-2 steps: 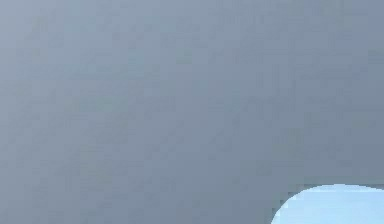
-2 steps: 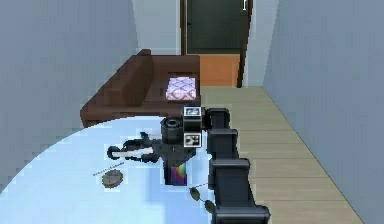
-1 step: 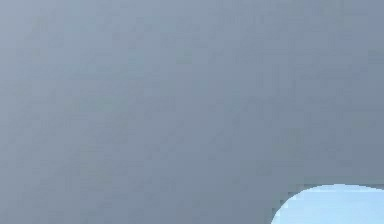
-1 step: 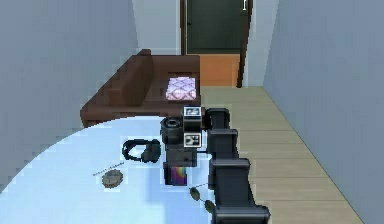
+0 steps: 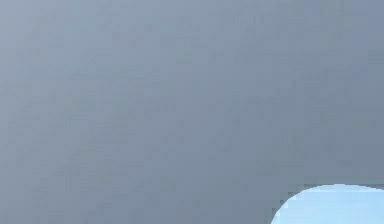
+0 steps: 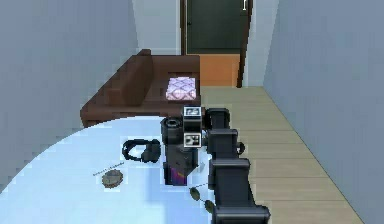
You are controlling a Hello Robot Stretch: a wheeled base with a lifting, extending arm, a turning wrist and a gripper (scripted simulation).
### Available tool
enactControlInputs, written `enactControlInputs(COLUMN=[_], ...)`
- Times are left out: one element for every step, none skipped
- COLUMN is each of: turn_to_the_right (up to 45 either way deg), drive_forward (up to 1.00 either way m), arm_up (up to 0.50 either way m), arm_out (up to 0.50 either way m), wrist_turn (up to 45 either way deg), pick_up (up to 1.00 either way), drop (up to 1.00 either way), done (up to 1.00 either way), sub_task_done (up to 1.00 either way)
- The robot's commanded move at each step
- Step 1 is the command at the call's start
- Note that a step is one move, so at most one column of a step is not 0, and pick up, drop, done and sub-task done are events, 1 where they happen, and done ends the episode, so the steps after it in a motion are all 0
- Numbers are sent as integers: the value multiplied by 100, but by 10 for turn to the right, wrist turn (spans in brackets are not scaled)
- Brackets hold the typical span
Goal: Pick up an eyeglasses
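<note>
— Blue-grey wall ahead, but what is that pale curve cut off at the forward view's bottom right corner?
— A rounded edge of the worktop. In the arm side view its pale blue top runs out of the picture at the left and the bottom.
— Are the eyeglasses on it?
— Not surely. A wiry dark shape lies at the worktop's near edge. It could be them, but it is too small to tell. A small grey-brown disc lies farther in on the worktop, and I cannot name that either.
— And the room?
— Beyond the worktop stands a brown sofa with a patterned cushion, and past that is a dark doorway. Pale wooden floor runs beside the worktop.
— The arm?
— The arm reaches out along the worktop's edge, with two white squares at its far end. The gripper is seen at the worktop's far right edge. A dark box sits on the worktop right by it, so I cannot tell how the jaws stand or whether they grip anything.
</note>
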Motion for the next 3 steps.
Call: enactControlInputs(turn_to_the_right=[0, 0, 0], drive_forward=[0, 0, 0], arm_up=[-30, 0, 10], arm_out=[0, 0, 0], wrist_turn=[0, 0, 0], pick_up=[0, 100, 0], drop=[0, 0, 0], done=[0, 0, 0], sub_task_done=[0, 0, 0])
